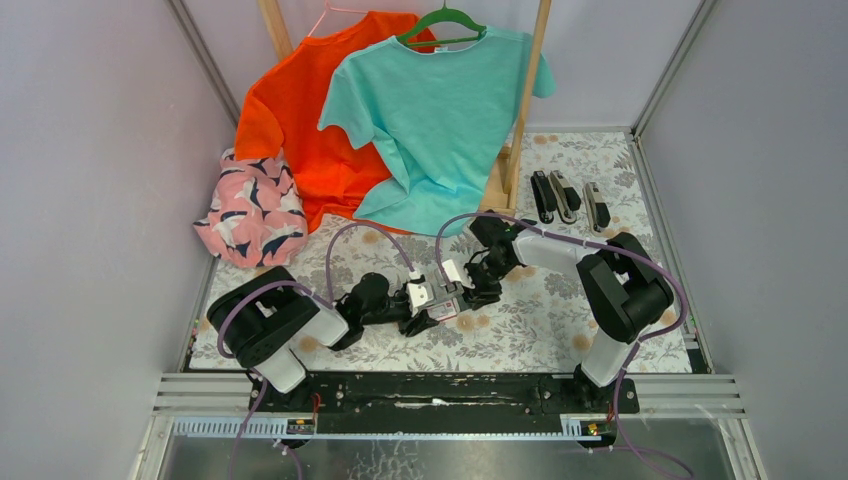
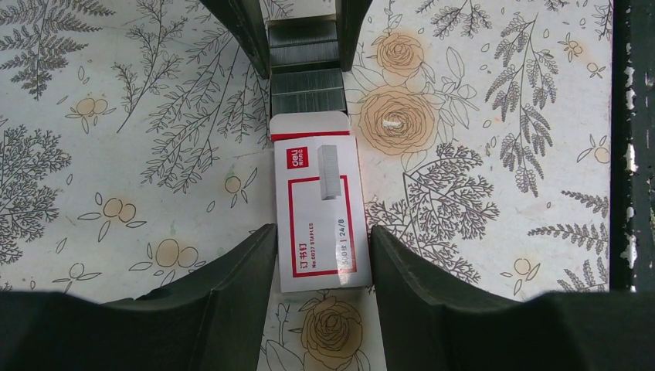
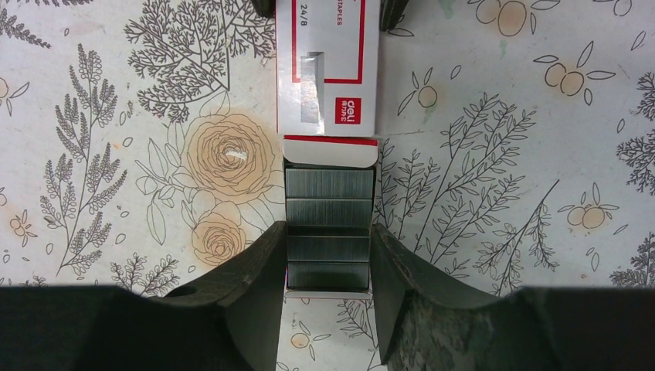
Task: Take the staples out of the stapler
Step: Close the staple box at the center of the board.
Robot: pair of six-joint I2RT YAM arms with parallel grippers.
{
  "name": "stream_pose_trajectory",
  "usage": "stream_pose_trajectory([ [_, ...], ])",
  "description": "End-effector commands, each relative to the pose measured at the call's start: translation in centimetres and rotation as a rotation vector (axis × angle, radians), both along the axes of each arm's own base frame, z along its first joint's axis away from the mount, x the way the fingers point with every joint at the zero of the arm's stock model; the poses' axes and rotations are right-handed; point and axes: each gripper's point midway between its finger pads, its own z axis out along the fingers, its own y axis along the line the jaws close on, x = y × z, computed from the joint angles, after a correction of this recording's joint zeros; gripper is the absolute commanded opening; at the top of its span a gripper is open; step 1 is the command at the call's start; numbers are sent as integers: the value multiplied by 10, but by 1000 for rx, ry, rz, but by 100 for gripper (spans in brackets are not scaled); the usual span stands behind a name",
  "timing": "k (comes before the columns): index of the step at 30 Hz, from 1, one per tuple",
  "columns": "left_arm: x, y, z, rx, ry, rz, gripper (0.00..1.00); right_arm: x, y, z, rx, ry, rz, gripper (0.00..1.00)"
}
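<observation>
Cloth [image 1: 250, 210], pink and patterned, bunched at 10 o'clock on the mat [image 1: 560, 330]; no part in the work. Left gripper [image 2: 322, 236]: fingers clamped on the long sides of the box [image 2: 320, 201], white-and-red card, at mid-mat, its flap [image 2: 309, 124] open toward 12 o'clock in the left wrist view. Whether the box rests on the mat or hangs just above it cannot be told. Staples [image 3: 328, 209]: silvery strips packed side by side, partly out of the box mouth and lying between the two grippers. Right gripper [image 3: 328, 232]: fingers closed on the flanks of the staples at their outer end, with the box at 12 o'clock in the right wrist view. Staplers [image 1: 565, 197]: three, dark, side by side at 1 o'clock from the box, well apart from both grippers. Step in hand, as judged: drawing the staples clear of the box, with the stapler work not yet begun. Handling notes: pull straight along the box's long axis with no twist, since joined strips likely snap at a bend. Grip the card firmly enough to anchor it, yet not so hard that the walls pinch the load. Stay low and level, so any strip that slips free lands flat and close by.
</observation>
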Motion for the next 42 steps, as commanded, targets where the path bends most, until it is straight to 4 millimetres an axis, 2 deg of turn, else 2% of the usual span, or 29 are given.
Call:
stream_pose_trajectory([
  [1, 3, -3, 0, 4, -33, -11, 55, -4, 3, 1, -4, 4, 11, 45],
  [22, 3, -3, -2, 7, -26, -10, 54, -17, -2, 0, -4, -3, 103, 45],
  [28, 3, -4, -2, 11, -22, -15, 54, -20, 3, 6, 36, -6, 119, 45],
  [42, 3, -6, -6, 27, -15, -35, 53, -13, 10, 5, 43, -34, 100, 44],
])
